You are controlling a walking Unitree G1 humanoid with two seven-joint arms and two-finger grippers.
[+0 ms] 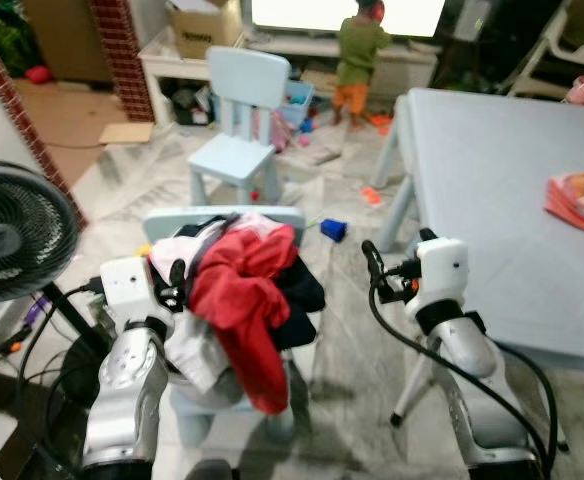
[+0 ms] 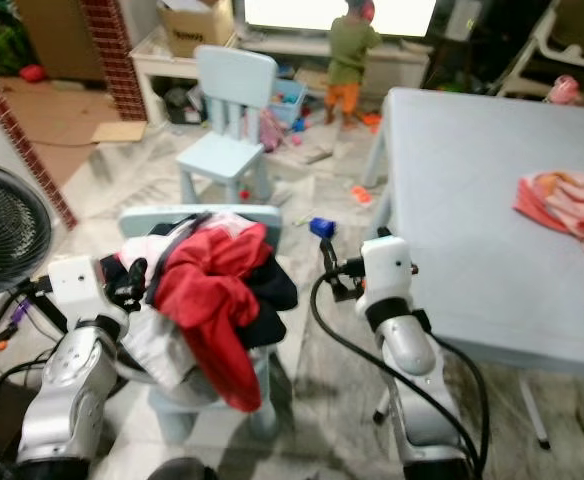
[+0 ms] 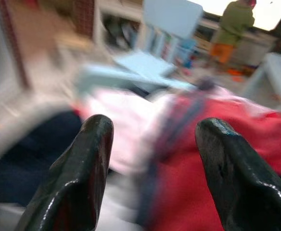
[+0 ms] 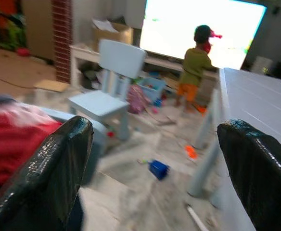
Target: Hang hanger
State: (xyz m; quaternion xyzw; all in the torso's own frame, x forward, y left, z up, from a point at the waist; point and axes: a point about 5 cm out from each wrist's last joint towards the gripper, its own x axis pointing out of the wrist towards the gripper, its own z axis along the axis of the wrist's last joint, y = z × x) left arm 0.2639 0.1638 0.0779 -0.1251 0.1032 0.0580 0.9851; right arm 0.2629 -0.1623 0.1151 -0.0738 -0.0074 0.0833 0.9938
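Our left tool sits nearest the clothes pile

Left tool (image 3: 152,168), wide open and empty, points into the red garment (image 1: 242,295) heaped on the chair (image 1: 222,215); we cannot pick out the hanger. Right tool (image 4: 155,168), also spread empty, faces the floor beside the table (image 1: 492,190).

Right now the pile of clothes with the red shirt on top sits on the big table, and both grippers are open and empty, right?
Not quite. The pile of clothes sits on a small chair, not the table, as the left eye view shows. Both the left gripper and right gripper are open and empty.
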